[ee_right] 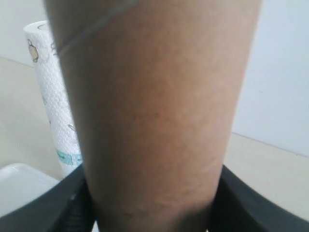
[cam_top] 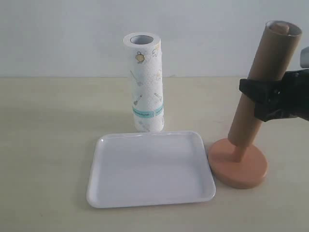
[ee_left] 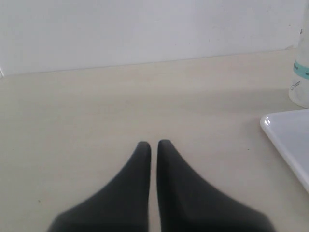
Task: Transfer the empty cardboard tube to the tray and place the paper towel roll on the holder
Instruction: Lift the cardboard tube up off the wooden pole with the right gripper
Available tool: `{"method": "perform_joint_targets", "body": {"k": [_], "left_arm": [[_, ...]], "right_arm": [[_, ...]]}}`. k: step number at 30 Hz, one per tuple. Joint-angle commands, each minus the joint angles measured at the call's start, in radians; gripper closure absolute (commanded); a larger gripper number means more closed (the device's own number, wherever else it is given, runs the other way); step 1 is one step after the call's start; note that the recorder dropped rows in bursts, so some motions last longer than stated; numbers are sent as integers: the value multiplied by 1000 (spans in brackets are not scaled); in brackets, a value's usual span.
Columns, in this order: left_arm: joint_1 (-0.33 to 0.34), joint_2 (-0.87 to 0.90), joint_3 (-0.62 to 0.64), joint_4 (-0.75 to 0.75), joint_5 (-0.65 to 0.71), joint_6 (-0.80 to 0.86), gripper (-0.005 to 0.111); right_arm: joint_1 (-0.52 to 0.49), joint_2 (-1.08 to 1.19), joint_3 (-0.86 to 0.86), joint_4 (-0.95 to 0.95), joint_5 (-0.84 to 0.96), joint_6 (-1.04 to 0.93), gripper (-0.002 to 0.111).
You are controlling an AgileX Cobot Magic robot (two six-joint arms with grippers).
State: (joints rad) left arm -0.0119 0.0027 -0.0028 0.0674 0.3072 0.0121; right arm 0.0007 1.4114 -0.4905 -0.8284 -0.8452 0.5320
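The empty cardboard tube [cam_top: 263,82] leans over the holder's pole, its lower end raised a little above the round base. The holder [cam_top: 238,166] stands right of the tray, its pole tip poking out of the tube's top. My right gripper [cam_top: 258,99] is shut on the tube's middle; in the right wrist view the tube [ee_right: 154,111] fills the frame between the black fingers [ee_right: 53,203]. The paper towel roll [cam_top: 145,82] stands upright behind the white tray [cam_top: 149,169]. My left gripper [ee_left: 154,144] hovers shut over bare table, holding nothing.
The left wrist view catches the tray's corner [ee_left: 289,140] and the roll's lower edge [ee_left: 301,77] at the side. A pale wall runs behind the beige table.
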Motion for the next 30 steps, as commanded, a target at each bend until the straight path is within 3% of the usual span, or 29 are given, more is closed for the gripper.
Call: {"method": "perform_joint_targets", "body": {"k": [1, 17, 30], "left_arm": [[2, -3, 3, -5, -4, 5, 103], [2, -3, 3, -5, -4, 5, 103], [2, -3, 3, -5, -8, 5, 103]], "right_arm": [[0, -66, -4, 11, 31, 5, 108], [0, -145, -120, -93, 131, 233, 108], [0, -145, -360, -596, 208, 805, 108]]}}
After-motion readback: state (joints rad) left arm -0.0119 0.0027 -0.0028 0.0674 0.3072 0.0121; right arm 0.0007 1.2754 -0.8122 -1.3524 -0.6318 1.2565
